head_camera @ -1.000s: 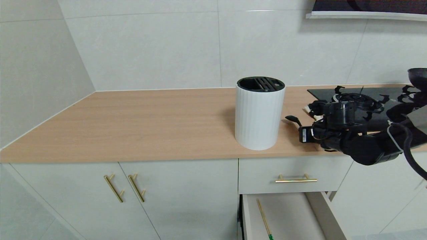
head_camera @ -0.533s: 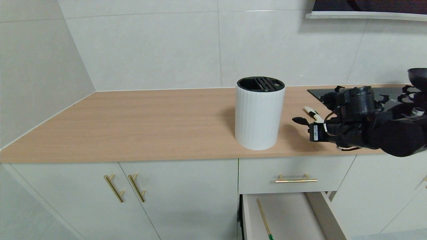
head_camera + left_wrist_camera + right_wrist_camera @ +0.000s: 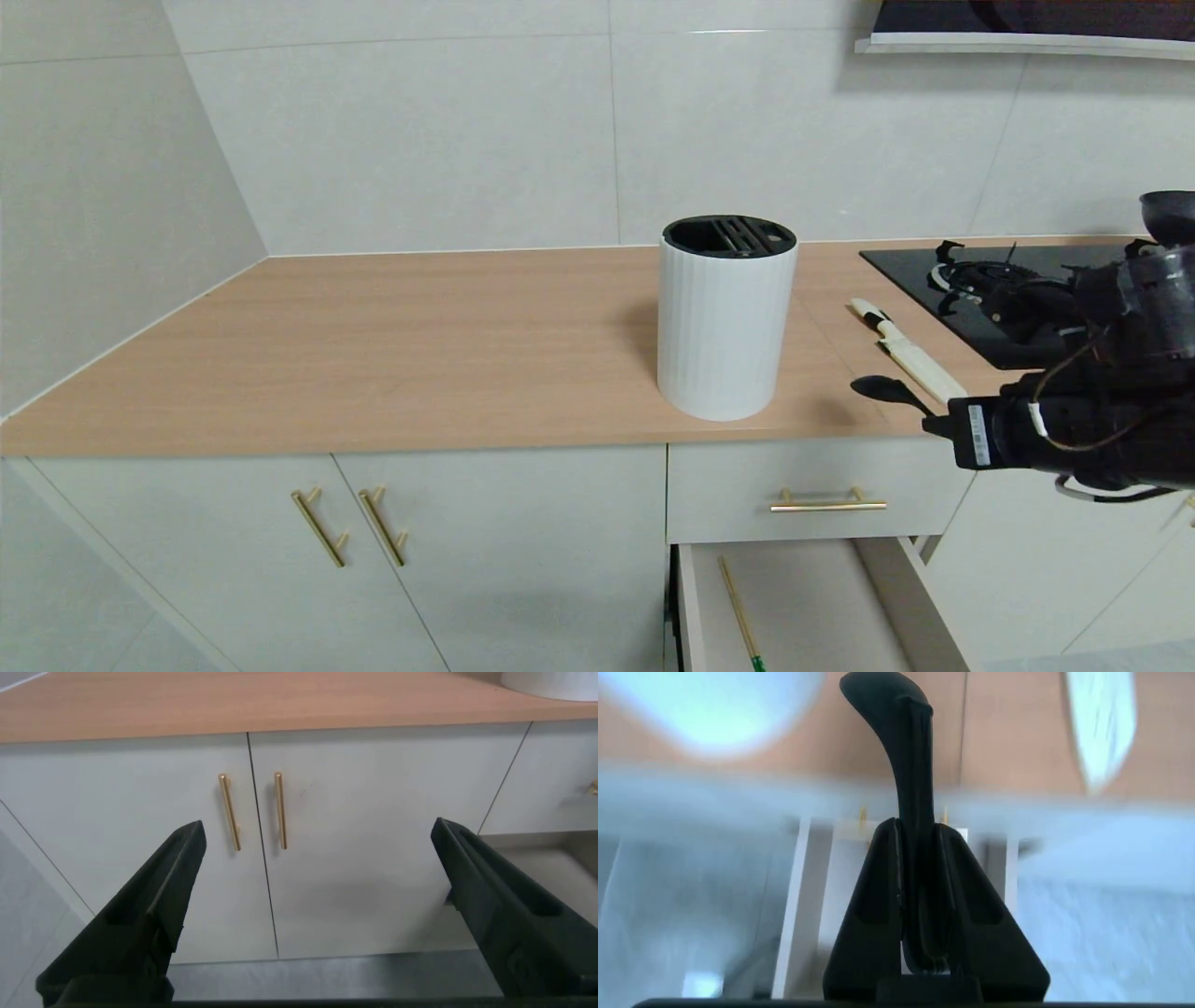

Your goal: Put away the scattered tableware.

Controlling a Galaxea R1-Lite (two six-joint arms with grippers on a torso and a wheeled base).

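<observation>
At the right of the head view, the right gripper (image 3: 936,427) is clamped on a black utensil (image 3: 882,388) over the counter's (image 3: 420,355) front edge, while the left gripper (image 3: 316,838) gapes wide before cabinet doors (image 3: 374,840).

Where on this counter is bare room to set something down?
The wooden counter is bare from its left end to the white utensil holder. Right of it is crowded: a knife, the hob, and the right gripper holding a black spoon.

Matt wood-grain countertop (image 3: 420,345), ribbed canister (image 3: 724,327)
</observation>
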